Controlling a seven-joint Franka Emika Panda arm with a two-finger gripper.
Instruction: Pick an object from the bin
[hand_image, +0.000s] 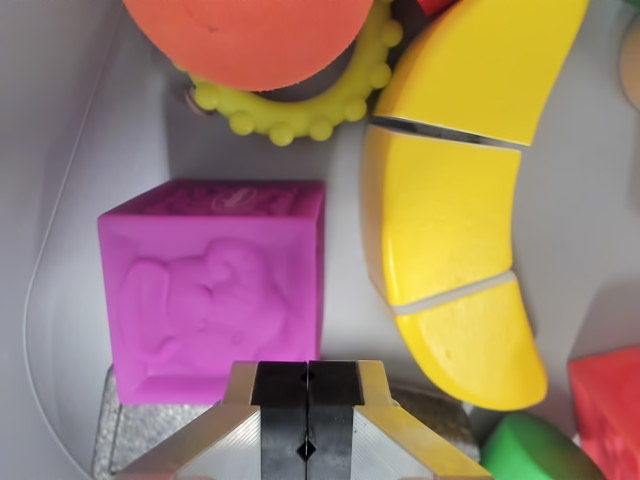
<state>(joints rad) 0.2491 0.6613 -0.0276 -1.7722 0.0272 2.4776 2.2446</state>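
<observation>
A magenta soft cube (213, 290) with an embossed animal on its top face lies on the grey bin floor (345, 300) in the wrist view's left half. My gripper (307, 415) sits at the bottom centre, just below the cube's near edge. Its two black pads (285, 420) are pressed together with nothing between them. A yellow sliced toy banana (455, 200) curves down the wrist view's right side, apart from the gripper.
An orange ball (250, 35) rests at the top on a yellow knobbly ring (300, 118). A red block (610, 405) and a green piece (535, 450) lie at the bottom right. The bin's wall (45, 200) rises along the left.
</observation>
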